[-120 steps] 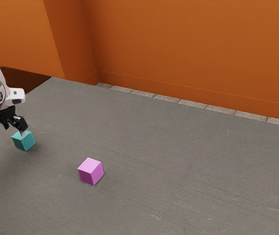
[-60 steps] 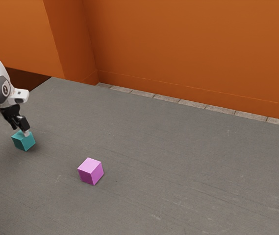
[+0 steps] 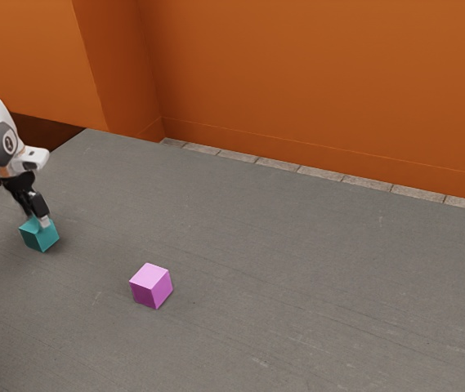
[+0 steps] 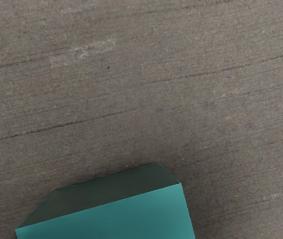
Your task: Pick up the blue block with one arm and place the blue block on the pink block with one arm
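The blue block, a teal-blue cube, rests on the grey table near the exterior view's left edge. My gripper comes down from the white hand and reaches the block's top. In the wrist view the blue block lies just under my hand, flat on the table. The pink block stands on the table, well apart from the blue one, toward the exterior view's right and nearer the front.
The grey table stretches wide to the exterior view's right. Orange walls close off the back, with a corner pillar behind the arm.
My hand has turned and dropped a little until the gripper meets the blue block's top. Both blocks have stayed where they were.
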Motion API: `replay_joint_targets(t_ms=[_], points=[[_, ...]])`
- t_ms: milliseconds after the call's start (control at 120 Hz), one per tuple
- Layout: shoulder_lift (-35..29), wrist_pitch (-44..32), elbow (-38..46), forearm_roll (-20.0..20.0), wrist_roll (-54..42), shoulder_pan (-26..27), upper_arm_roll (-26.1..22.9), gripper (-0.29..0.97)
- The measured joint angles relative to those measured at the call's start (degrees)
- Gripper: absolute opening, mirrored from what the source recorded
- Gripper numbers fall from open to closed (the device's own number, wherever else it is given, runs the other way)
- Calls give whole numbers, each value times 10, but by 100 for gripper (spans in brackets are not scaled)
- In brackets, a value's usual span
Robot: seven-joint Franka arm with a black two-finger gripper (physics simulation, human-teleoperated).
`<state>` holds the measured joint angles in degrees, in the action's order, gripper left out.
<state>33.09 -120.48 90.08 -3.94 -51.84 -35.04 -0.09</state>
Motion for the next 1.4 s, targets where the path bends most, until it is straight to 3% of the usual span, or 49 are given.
replay_joint_targets(t_ms=[342,1400], points=[[26,36,-42,-7,-13,-1,3,68],[52,53,-70,10,93,0,5,68]])
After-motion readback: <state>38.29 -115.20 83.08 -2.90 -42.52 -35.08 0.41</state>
